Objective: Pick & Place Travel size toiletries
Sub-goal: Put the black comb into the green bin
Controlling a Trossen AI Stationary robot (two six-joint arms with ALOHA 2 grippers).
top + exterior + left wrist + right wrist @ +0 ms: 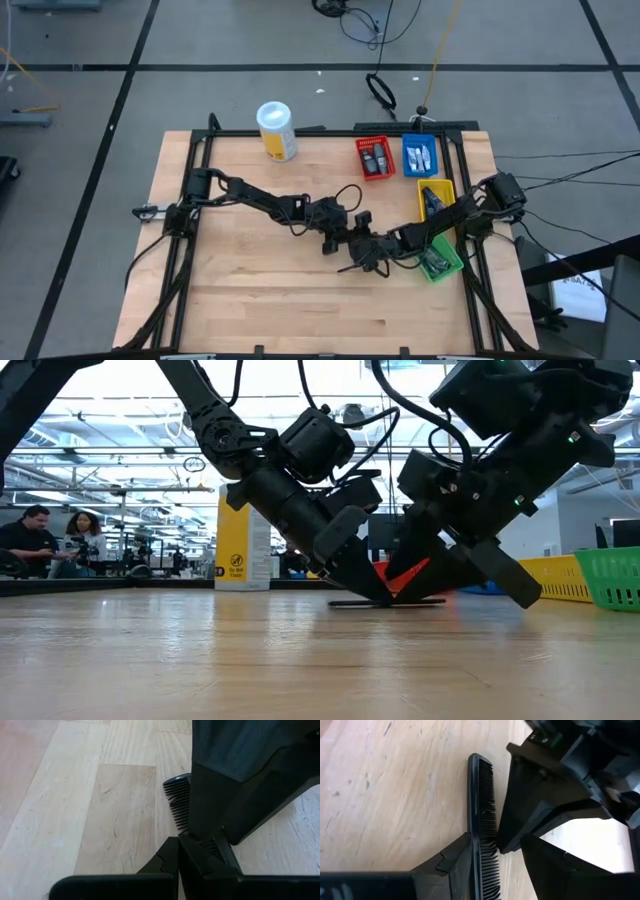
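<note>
Both hands' dark fingertips meet at a flat black comb (pixel 388 602) lying on the wooden table (pixel 200 660).

**A workshop hall around a wooden tabletop**

Grey floor (pixel 90 110) crossed by dark lines is surrounding the pale tabletop (pixel 250 290). Cables (pixel 365 20) are lying on it. Behind, ceiling lights (pixel 110 435) are glowing, and two people (pixel 50 540) are sitting.

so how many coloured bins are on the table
4, all near the table's far right corner: a red bin, a blue bin beside it, a yellow bin nearer, and a green bin nearest, partly covered by the right arm.
</note>
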